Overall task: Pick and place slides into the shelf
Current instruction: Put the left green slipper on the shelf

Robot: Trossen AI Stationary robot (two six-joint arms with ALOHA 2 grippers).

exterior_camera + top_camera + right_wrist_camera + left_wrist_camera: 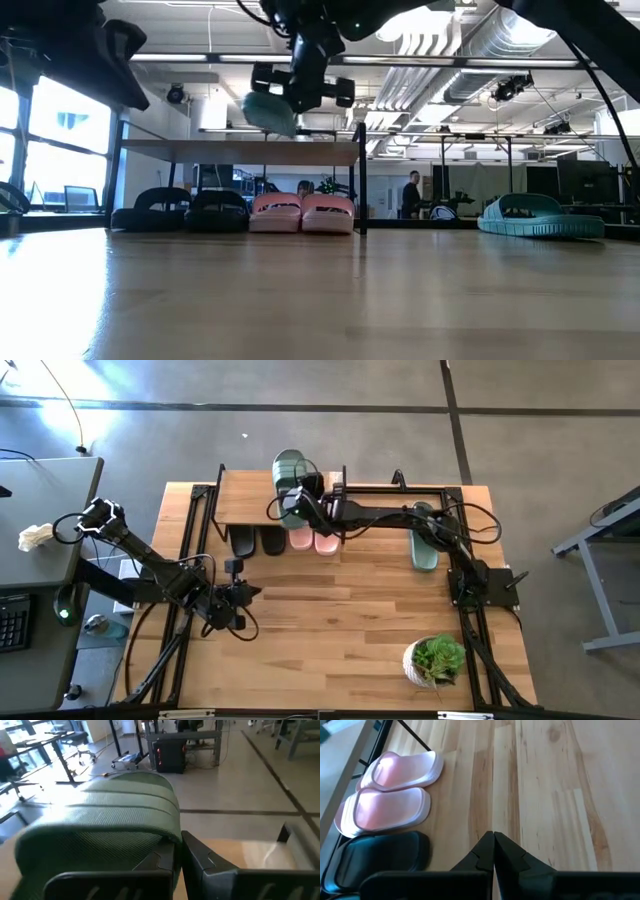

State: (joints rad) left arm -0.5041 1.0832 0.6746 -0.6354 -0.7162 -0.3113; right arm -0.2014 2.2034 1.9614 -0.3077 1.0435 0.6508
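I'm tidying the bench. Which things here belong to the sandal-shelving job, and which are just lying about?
Job:
- shelf
- green sandal in the right gripper
- other green sandal on the table
- pink pair and black pair under the shelf

Lying about:
- potted plant
- left gripper, idle

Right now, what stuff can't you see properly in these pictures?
- Black slides: high view, the shelf plank covers all but their ends.
- Pink slides: same, mostly under the plank.
- Green slide in the right tool: right wrist view, bottom edge cuts it off; its sole is hidden.
- Second green slide: high view, the right arm crosses over it.
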